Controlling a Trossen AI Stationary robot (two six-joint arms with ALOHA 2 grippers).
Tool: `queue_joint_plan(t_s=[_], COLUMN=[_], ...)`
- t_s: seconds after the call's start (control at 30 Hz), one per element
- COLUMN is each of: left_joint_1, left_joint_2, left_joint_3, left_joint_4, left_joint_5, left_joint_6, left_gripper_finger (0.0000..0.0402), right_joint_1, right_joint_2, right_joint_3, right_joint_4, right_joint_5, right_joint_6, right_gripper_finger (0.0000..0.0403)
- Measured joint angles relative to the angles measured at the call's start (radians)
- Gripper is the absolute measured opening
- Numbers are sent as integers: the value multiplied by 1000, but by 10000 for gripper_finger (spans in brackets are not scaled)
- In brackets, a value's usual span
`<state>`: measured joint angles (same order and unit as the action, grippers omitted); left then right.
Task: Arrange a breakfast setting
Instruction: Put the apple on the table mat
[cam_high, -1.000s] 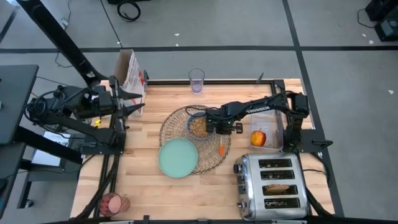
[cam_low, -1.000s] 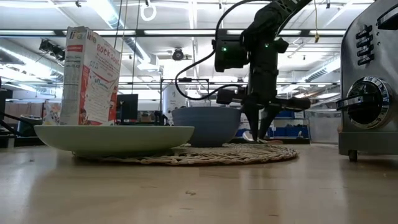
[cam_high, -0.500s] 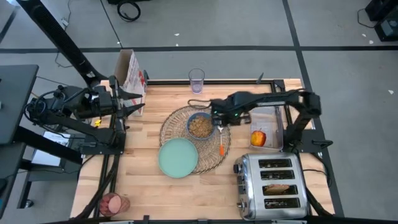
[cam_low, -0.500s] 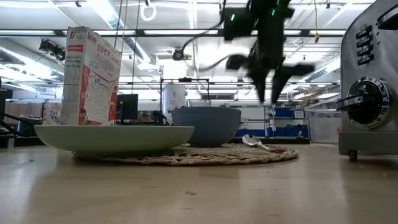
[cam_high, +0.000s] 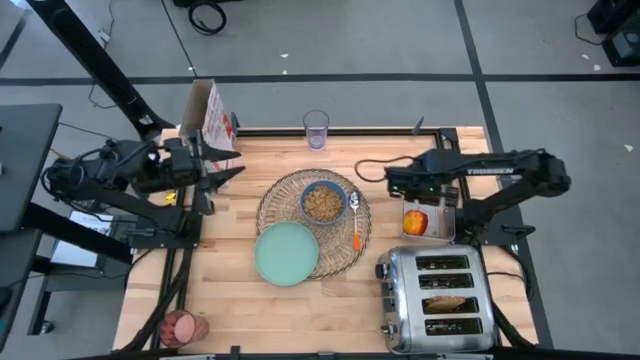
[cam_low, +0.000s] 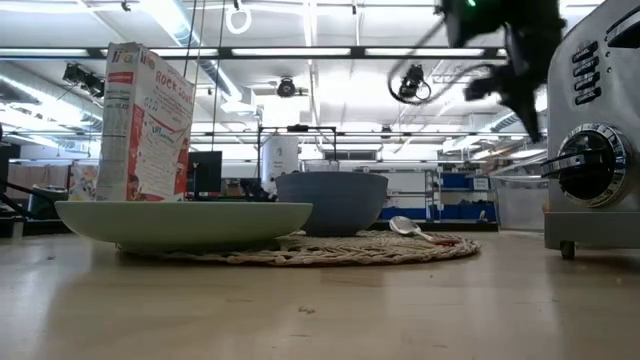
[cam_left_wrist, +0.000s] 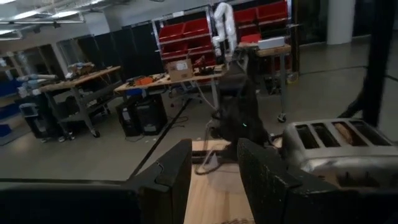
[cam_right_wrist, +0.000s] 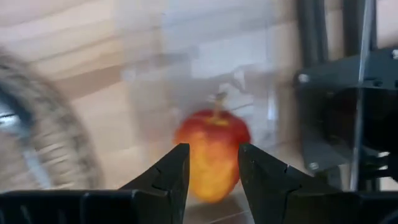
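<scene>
The round wicker placemat (cam_high: 300, 215) lies mid-table. On it stand the blue bowl (cam_high: 323, 201), filled with cereal, and the mint-green plate (cam_high: 286, 253), which overhangs its near edge. The orange-handled spoon (cam_high: 355, 222) lies on it to the right of the bowl. The red-yellow apple (cam_high: 416, 221) sits in a clear tray (cam_high: 440, 205) at the right. A toast slice (cam_high: 450, 303) sits in the toaster. A glass (cam_high: 316, 130) stands at the far edge. My right gripper (cam_high: 412, 192) is open above the apple (cam_right_wrist: 211, 152). My left gripper (cam_high: 222, 172) is open at the table's left edge.
A chrome toaster (cam_high: 440, 300) fills the near right corner. A cereal box (cam_high: 210, 120) stands at the far left corner. A pinkish round thing (cam_high: 180, 326) sits on the table, at its near left corner. Bare wood lies near the front edge.
My right gripper has risen from the placemat beside the bowl and gone toward the table's right edge, over the apple. The spoon stays lying on the placemat. My left gripper has shifted a little toward the table's right.
</scene>
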<state>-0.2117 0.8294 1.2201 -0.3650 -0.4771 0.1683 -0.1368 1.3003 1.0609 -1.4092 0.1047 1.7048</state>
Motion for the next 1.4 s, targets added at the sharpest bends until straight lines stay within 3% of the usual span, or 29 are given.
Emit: queue_joint_plan(t_s=[0.3,0.5,0.73,0.97,1.2,1.4], left_joint_1=[186,364,507,564,561,553], left_joint_2=[118,165,173,172,158,128], left_joint_3=[0,0,0,0,0,-1], left_joint_4=[18,42,40,35,-5,-30], left_joint_5=[20,165,285,325,326,325], left_joint_6=[-96,-73,-50,-44,-45,-53], left_gripper_finger=[137,137,137,137,137,137], right_joint_1=[-87,-176,-222,-235,-254,-259], right_joint_2=[-113,-135,-130,-130,-129,-129], right_joint_3=[-297,-406,-442,-442,-442,-442], right_joint_4=[206,397,451,451,451,450], right_joint_5=[-70,-99,-134,-136,-135,-112], right_joint_6=[-12,-32,-33,-33,-37,-58], right_gripper_finger=[142,142,141,104,42,16])
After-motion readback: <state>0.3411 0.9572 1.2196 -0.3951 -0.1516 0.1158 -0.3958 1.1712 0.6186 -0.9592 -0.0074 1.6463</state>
